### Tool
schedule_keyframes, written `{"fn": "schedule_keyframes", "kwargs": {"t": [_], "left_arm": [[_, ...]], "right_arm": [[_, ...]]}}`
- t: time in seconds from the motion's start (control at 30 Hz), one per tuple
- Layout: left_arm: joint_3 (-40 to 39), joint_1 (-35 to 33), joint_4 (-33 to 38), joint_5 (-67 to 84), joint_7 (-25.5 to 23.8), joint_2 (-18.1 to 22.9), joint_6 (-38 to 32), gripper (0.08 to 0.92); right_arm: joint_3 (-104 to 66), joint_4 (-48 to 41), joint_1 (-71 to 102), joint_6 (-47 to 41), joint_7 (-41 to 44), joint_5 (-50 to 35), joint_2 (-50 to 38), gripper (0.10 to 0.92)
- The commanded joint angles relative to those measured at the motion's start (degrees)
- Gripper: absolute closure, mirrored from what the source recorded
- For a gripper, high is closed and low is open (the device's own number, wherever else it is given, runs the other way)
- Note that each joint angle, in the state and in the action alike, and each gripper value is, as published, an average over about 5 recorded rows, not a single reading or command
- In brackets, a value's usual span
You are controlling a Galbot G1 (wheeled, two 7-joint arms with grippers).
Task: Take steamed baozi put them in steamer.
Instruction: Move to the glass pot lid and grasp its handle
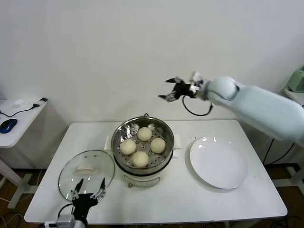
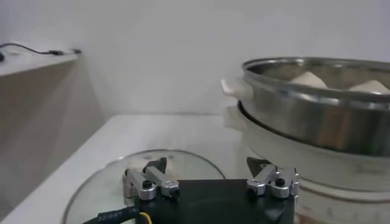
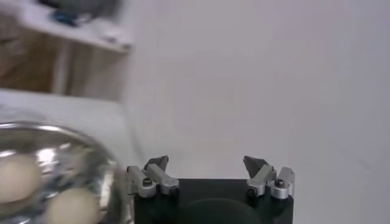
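All four steamed baozi [image 1: 142, 146] sat inside the steamer [image 1: 142, 128], clustered on its perforated floor, while the plate [image 1: 218, 162] just right of the steamer lay bare, so the loading looked finished. The right gripper [image 1: 170, 90] hung above and behind the steamer's far rim, jaws spread and holding nothing, the nearer arm to the buns. The left gripper [image 1: 88, 189] waited open, low at the steamer's front left, over the glass lid [image 1: 86, 171].
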State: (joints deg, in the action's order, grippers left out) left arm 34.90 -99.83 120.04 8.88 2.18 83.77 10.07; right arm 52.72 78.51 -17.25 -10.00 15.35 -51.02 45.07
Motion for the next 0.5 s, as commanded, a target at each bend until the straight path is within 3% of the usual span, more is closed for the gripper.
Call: {"fn": "schedule_keyframes", "kwargs": {"t": [0.03, 0.23, 0.5], "left_arm": [[1.0, 0.9, 0.2, 1.7, 0.8, -0.3, -1.2, 0.177], [2.3, 3.2, -1.2, 2.3, 1.7, -1.4, -2.4, 0.177], [2.8, 5.1, -3.2, -3.1, 3.5, -3.3, -3.6, 0.177]], "right_arm": [[-61.0, 14.8, 58.3, -0.1, -17.1, 14.6, -12.9, 0.203], [-85.6, 18.7, 84.1, 2.7, -13.3, 19.5, 0.1, 0.203], [-91.4, 17.7, 98.9, 15.1, -9.6, 23.5, 14.5, 0.202]]}}
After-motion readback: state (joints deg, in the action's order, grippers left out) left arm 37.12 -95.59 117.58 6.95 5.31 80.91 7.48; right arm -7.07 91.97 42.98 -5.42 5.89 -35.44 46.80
